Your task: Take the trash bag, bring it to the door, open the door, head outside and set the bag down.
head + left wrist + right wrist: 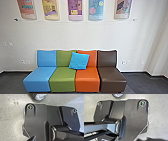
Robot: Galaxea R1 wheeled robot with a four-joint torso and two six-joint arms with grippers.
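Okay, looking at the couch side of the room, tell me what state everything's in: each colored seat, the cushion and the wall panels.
Blue seat: upright, beside the green one
Green seat: upright, between blue and orange
Orange seat: upright, between green and brown
Brown seat: upright, beside the orange one
Cushion: tilted, overlapping the green and orange backrests
Wall panels: mounted in a row

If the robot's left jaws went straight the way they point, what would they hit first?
Probably the dark plate, which the left wrist view looks down on, though depth and aim are unclear.
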